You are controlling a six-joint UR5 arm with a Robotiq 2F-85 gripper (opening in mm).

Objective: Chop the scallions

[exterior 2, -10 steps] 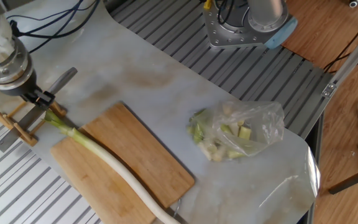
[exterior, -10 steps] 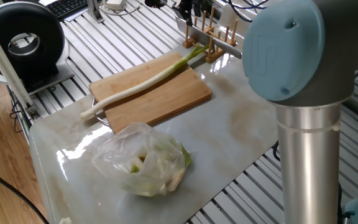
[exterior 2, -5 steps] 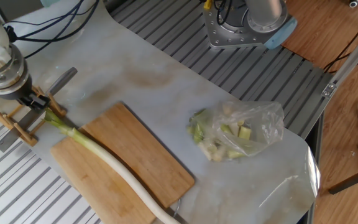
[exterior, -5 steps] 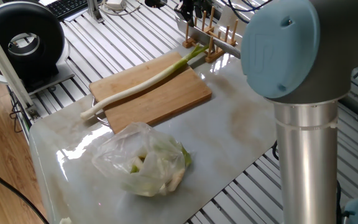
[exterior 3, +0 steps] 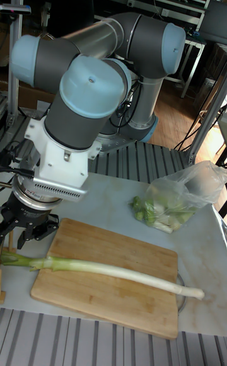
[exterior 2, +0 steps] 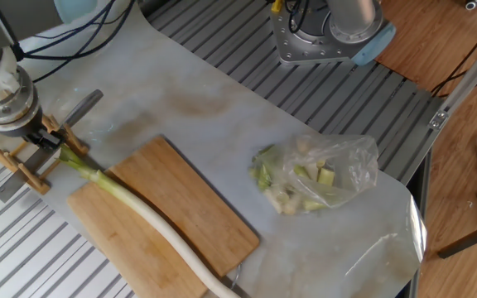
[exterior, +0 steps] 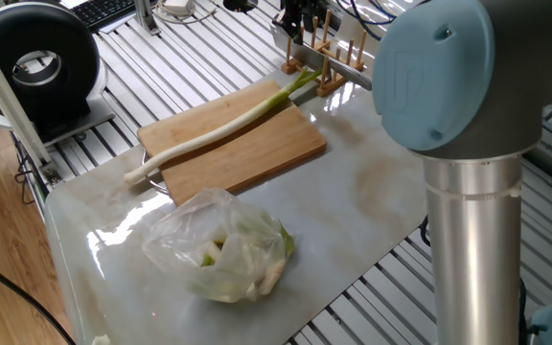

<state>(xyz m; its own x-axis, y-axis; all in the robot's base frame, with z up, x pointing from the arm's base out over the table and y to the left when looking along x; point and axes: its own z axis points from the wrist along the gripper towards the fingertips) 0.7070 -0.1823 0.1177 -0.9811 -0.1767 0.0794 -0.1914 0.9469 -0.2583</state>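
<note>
The scallions are one long uncut stalk lying lengthwise on the wooden board, its white end past the near-left corner and its green end at the wooden rack. The same stalk shows in the other two views. My gripper hangs just above the rack, right by the green tip. In the tall fixed view the gripper has its dark fingers apart, with nothing between them. A grey knife blade rests across the rack.
A clear plastic bag of pale green vegetable pieces lies on the white table sheet in front of the board. The arm's grey base column stands at the table's edge. A black round device sits off to the side.
The gripper has shifted a little along the rack, away from the board, and come down lower over it. The stalk, board and bag have not moved.
</note>
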